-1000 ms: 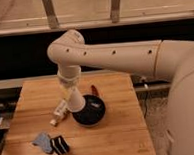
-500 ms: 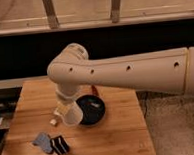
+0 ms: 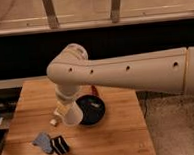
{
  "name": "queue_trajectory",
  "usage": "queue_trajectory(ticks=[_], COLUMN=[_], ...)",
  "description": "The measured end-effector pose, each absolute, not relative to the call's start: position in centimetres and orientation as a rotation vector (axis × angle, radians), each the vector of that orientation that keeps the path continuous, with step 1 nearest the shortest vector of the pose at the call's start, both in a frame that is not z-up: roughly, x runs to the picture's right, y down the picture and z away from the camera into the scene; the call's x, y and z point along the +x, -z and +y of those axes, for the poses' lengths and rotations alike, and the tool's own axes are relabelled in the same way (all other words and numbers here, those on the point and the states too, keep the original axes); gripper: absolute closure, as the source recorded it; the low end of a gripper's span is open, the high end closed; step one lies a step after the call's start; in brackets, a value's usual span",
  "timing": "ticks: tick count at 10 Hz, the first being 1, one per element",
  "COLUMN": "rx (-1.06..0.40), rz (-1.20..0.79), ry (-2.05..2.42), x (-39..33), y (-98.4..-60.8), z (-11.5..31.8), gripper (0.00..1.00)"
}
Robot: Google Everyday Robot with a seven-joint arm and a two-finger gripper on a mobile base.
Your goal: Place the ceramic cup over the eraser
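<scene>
The pale tapered ceramic cup point(image 3: 72, 115) hangs from my gripper point(image 3: 66, 107), mouth down and tilted, just left of the black bowl. The gripper is shut on the cup at the end of the big white arm that crosses the view from the right. The eraser point(image 3: 60, 145), a small black block with white stripes, lies on the wooden table near the front left. It is below and a little left of the cup, and apart from it.
The round black bowl point(image 3: 92, 110) sits mid-table with a small pale item in it. A flat blue-grey piece point(image 3: 43, 142) lies beside the eraser. A small white piece point(image 3: 54, 122) lies left of the cup. The wooden table point(image 3: 119, 135) ends at the right, over the floor.
The arm has swung forward and lower across the view. The cup has moved with the gripper toward the front of the table, nearer the eraser.
</scene>
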State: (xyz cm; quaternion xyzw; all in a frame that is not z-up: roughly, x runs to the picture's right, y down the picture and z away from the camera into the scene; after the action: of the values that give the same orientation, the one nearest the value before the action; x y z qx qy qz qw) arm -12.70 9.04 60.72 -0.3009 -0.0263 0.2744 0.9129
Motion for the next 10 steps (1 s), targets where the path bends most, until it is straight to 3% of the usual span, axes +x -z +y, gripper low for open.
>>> queue_trajectory(ticks=[4,10], rx=[-0.618,-0.595], rz=[-0.043,-0.038], ry=[-0.562,-0.554], x=[-12.6,-12.3], y=[-60.6,-56.2], z=[9.2,11.6], gripper=[1.00,1.00])
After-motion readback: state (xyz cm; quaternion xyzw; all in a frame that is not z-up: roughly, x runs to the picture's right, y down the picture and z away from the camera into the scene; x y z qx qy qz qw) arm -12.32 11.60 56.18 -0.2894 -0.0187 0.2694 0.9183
